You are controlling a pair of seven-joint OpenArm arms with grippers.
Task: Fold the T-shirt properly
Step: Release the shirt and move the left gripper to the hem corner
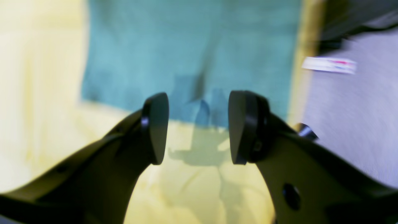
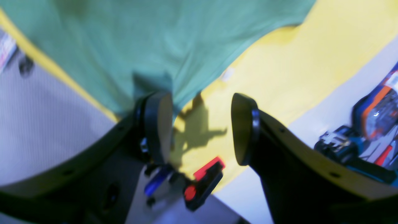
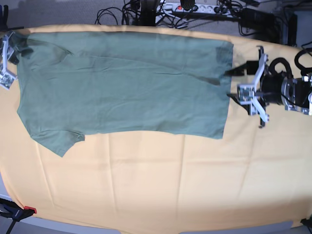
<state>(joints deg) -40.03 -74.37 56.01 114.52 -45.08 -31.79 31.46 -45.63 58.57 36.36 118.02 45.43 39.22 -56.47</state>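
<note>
The sage-green T-shirt lies flat across the far half of the yellow-orange cloth, hem to the right and one sleeve at the lower left. My left gripper stands open just off the hem's right edge. In its wrist view the open left gripper hovers over the cloth in front of the T-shirt and holds nothing. My right gripper is at the shirt's left end. Its wrist view shows the right gripper open and empty, above the edge of the T-shirt.
Cables and a power strip run behind the table. A red-and-black clamp grips the cloth's edge below the right gripper, and another clamp sits at the front left corner. Tools lie off the table. A white label lies on the grey floor.
</note>
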